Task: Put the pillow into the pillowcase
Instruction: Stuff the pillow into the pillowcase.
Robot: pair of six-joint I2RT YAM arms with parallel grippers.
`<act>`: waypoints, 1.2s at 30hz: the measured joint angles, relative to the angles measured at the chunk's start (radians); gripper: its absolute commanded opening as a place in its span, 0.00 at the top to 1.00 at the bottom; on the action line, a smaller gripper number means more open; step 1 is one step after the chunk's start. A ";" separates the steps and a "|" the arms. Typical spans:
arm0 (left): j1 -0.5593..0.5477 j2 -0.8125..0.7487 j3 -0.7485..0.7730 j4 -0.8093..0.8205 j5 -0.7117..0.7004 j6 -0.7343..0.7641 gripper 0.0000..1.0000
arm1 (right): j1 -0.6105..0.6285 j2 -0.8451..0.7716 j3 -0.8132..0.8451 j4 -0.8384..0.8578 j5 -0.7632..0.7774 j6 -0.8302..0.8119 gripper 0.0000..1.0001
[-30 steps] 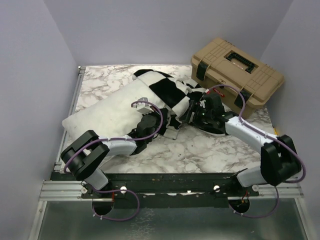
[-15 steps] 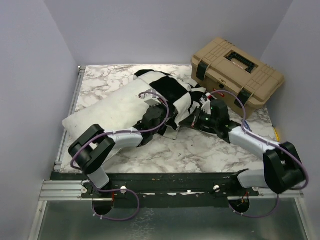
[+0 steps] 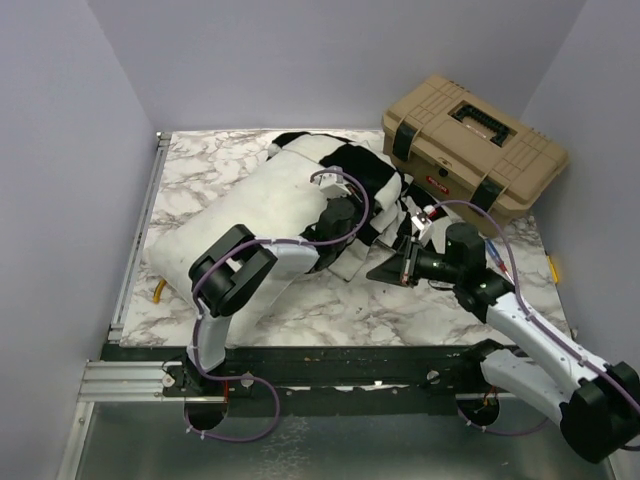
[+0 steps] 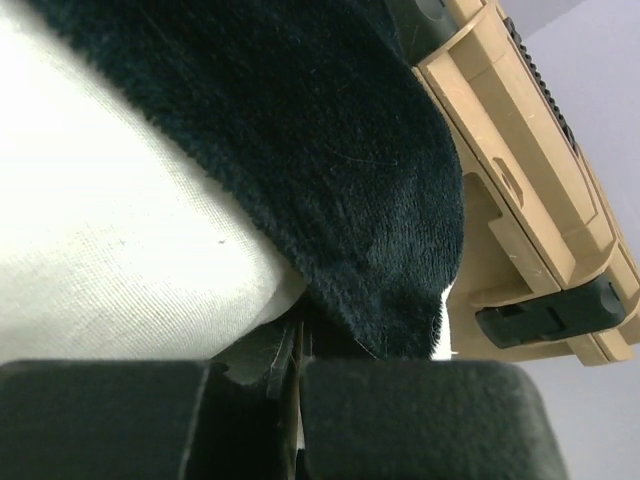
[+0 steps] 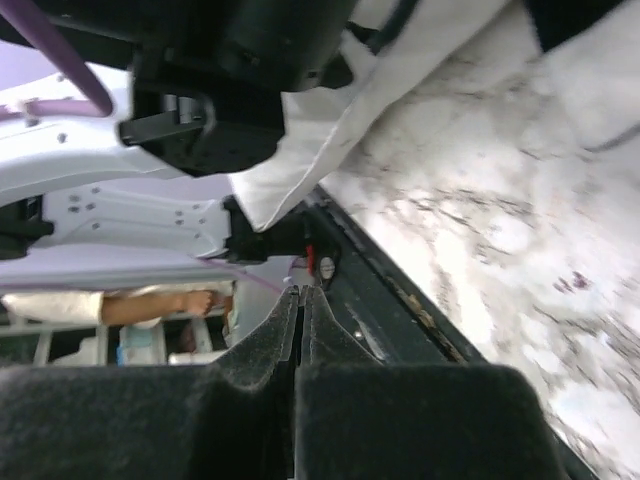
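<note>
The white pillow [image 3: 235, 220] lies slanted across the marble table, its far end under the black-and-white checked pillowcase [image 3: 350, 165], which is bunched up against it. My left gripper [image 3: 350, 222] is shut, its tips pressed in where the pillow [image 4: 110, 250] meets the black plush of the pillowcase [image 4: 320, 150]. Whether the left gripper [image 4: 298, 345] pinches fabric I cannot tell. My right gripper [image 3: 387, 269] hovers shut just right of the pillowcase's near edge. Nothing sits between the right gripper's [image 5: 302, 300] fingers.
A tan toolbox [image 3: 472, 140] with black latches stands at the back right, close to the pillowcase and seen in the left wrist view [image 4: 540, 180]. The left arm's elbow [image 3: 233, 282] rests over the pillow's near side. Bare marble [image 5: 500, 230] lies below the right gripper.
The left gripper has pushed forward and right, shoving the pillow farther under the pillowcase. The right gripper shut and drew back toward the near right, off the pillowcase.
</note>
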 measured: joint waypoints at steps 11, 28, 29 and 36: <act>-0.007 -0.068 -0.126 0.011 -0.034 -0.022 1.00 | 0.000 0.047 0.135 -0.378 0.526 -0.283 0.15; -0.007 -0.134 -0.172 0.011 -0.040 -0.048 1.00 | 0.000 0.588 0.357 -0.104 0.721 -0.387 0.27; -0.007 -0.134 -0.171 0.011 -0.040 -0.048 1.00 | -0.001 0.588 0.342 -0.087 0.710 -0.372 0.32; -0.007 -0.126 -0.130 -0.002 -0.006 -0.035 1.00 | -0.032 0.612 0.213 0.121 0.578 -0.263 0.45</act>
